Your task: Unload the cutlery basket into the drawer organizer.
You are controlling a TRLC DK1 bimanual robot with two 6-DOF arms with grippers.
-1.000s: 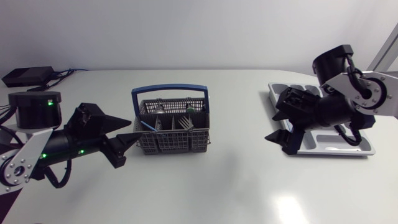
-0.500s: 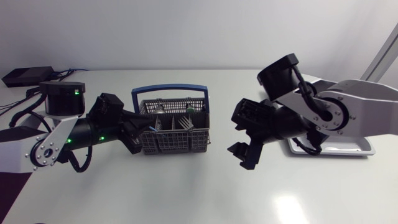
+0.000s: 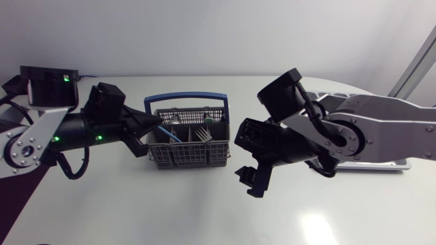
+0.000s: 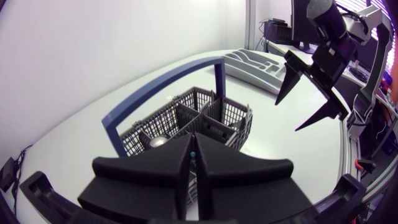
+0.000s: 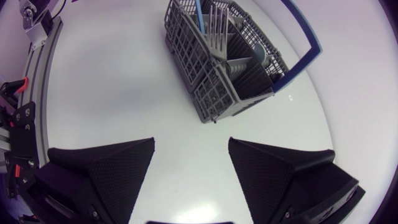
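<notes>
Your left gripper (image 4: pixel 193 159) is closed on a blue utensil handle (image 3: pixel 172 135) in the cutlery basket (image 3: pixel 187 155), your right gripper (image 5: pixel 191 144) hangs open just beside it, and the drawer organizer (image 4: pixel 255 62) sits beyond.

A white table (image 3: pixel 204 218) with a smooth, faintly glossy top fills the scene; its far edge curves round toward the far corners. A soft patch of reflected light (image 3: pixel 317 228) lies near the front edge, right of the middle. Behind the far edge rises a plain, pale wall (image 3: pixel 204 34), evenly lit.
</notes>
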